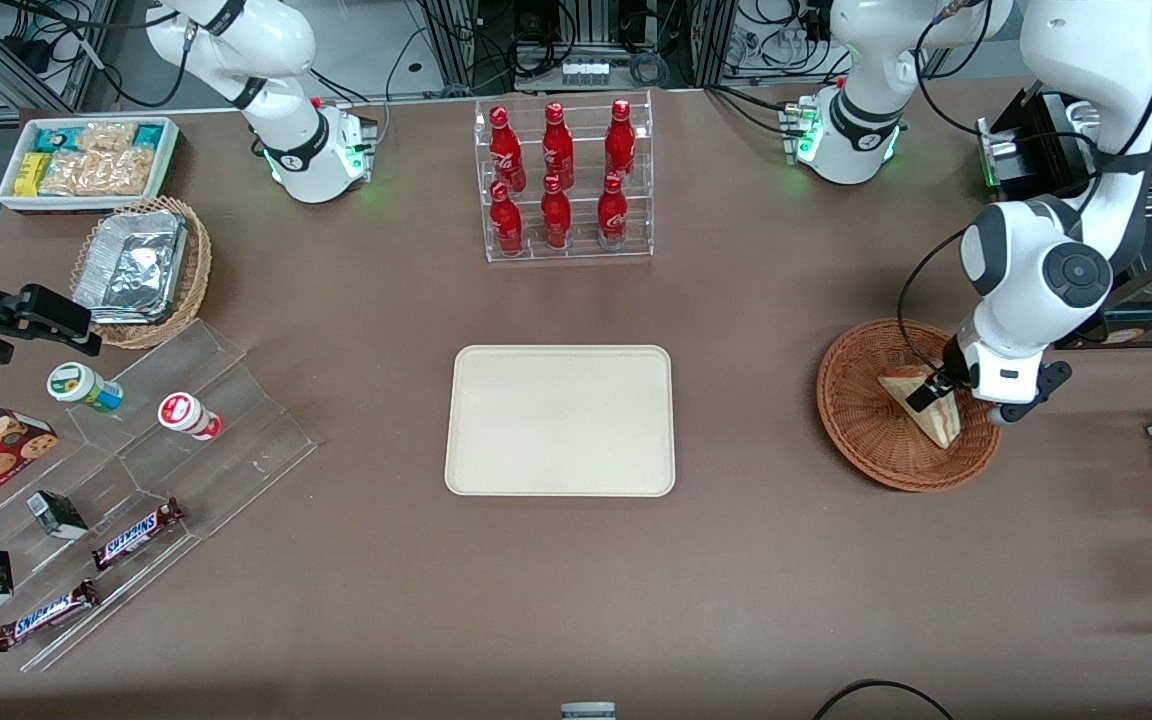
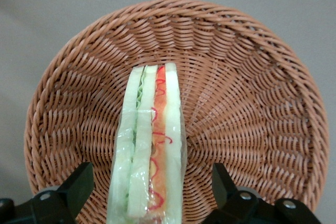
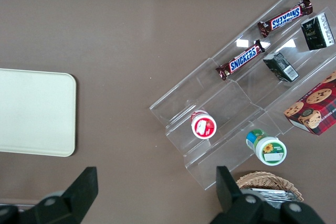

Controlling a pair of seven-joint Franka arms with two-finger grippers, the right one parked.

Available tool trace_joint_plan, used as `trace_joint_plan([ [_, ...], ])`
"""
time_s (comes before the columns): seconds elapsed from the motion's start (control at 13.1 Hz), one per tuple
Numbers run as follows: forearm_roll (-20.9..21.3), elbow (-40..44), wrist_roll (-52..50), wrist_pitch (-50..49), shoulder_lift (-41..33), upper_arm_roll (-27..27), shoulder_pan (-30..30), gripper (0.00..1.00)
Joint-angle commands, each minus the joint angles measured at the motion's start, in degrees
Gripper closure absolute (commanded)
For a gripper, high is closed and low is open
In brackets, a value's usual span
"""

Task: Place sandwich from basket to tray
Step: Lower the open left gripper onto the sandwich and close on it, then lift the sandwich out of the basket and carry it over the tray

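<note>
The sandwich [image 2: 152, 145] lies inside the basket [image 1: 861, 420], standing on edge with its striped filling side turned up toward the wrist camera: pale green and white layers along one half, red and orange along the other. It sits squarely between the two fingers [image 2: 79, 184] of the gripper [image 1: 936, 388], which stand wide open, one on each side of the wedge with a clear gap of wicker showing between each fingertip and the bread, so nothing is held. In the front view the gripper hangs low over the basket, its dark fingertips down at the sandwich's upper part, while the wedge's point reaches toward the basket's rim nearer the front camera. The basket rests on the brown table [image 1: 576, 600] toward the working arm's end. The tray [image 1: 560, 420] lies flat at the middle of the table, well apart from the basket, and nearer the front camera than the clear rack of red bottles [image 1: 564, 180].
</note>
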Motion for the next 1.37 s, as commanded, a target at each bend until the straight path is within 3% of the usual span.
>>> trace_joint_plan([
  [0.0,1.1,-1.3,-1.5,1.5,0.5,0.0,-0.4,0.00],
  [0.15,1.1,-2.8,-1.5,3.0,0.5,0.0,-0.4,0.05],
  [0.3,1.1,-2.7,-2.8,2.9,0.3,0.0,-0.3,0.77],
  [0.38,1.1,-2.4,-2.8,2.8,0.0,0.0,-0.4,0.93],
  [0.53,1.3,-1.9,-2.4,1.0,-2.2,0.0,-0.5,0.98],
  [0.84,2.5,5.7,-2.9,-18.2,-9.0,-0.5,-5.1,1.00],
  [1.07,2.5,16.2,-6.0,-34.5,-12.1,-0.6,-13.2,1.00],
  [1.3,1.5,22.4,-8.5,-38.9,-11.3,-0.6,-24.7,1.00],
])
